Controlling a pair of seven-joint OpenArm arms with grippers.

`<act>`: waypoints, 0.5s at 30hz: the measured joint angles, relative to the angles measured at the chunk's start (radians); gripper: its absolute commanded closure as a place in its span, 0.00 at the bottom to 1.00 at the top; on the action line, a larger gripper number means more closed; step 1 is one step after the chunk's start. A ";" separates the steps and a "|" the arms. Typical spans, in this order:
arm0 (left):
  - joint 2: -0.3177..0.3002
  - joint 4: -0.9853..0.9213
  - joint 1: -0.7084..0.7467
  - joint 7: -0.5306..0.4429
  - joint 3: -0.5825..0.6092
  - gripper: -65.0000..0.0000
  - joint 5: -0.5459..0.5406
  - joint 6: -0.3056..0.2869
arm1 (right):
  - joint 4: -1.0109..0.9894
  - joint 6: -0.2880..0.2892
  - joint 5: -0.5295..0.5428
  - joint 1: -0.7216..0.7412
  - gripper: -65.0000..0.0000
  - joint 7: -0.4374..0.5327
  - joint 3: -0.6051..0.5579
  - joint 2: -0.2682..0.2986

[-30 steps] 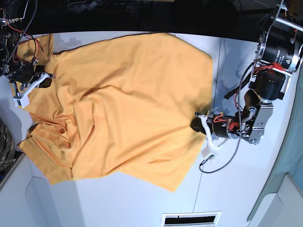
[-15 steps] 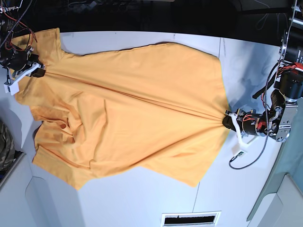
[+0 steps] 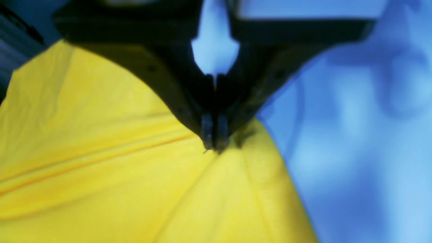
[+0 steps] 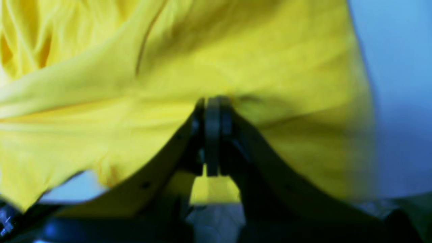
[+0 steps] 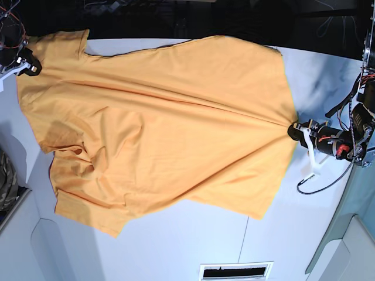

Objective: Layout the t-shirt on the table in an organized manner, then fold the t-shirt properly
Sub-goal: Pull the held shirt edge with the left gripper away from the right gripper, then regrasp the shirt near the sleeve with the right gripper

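The orange-yellow t-shirt (image 5: 164,123) is stretched wide across the white table (image 5: 193,240), with tension creases running from left to right. My left gripper (image 5: 295,129) is at the right of the base view, shut on the t-shirt's hem edge; the left wrist view shows its closed fingertips (image 3: 213,140) pinching the yellow cloth (image 3: 101,175). My right gripper (image 5: 26,63) sits at the far upper left, shut on the shoulder end of the t-shirt. In the right wrist view its jaws (image 4: 212,111) are pressed together on the fabric (image 4: 236,50). Folds bunch near the lower-left sleeve.
A camouflage-patterned cloth (image 5: 6,178) lies at the left edge. A dark slotted vent (image 5: 236,271) sits in the table near the front. A seam line (image 5: 253,228) crosses the table at right. Cables hang from the left arm (image 5: 334,140).
Both grippers have moved apart, the right one further to the upper left and the left one further right, pulling the t-shirt out flatter and longer.
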 measured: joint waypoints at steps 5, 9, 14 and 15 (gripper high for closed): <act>-0.031 0.108 -0.006 -0.005 0.000 1.00 -0.046 0.003 | 0.057 0.002 0.001 0.040 1.00 0.018 0.010 0.003; -0.029 0.139 -0.002 -0.004 0.001 1.00 -0.045 0.003 | 0.058 0.011 -0.002 0.142 1.00 0.020 0.002 -0.002; -0.030 0.139 0.009 -0.005 0.001 1.00 -0.054 0.003 | 0.059 0.011 -0.035 0.242 1.00 0.062 -0.073 0.004; -0.029 0.140 0.017 -0.004 0.001 1.00 -0.065 0.003 | 0.058 0.011 -0.053 0.259 1.00 0.067 -0.107 0.003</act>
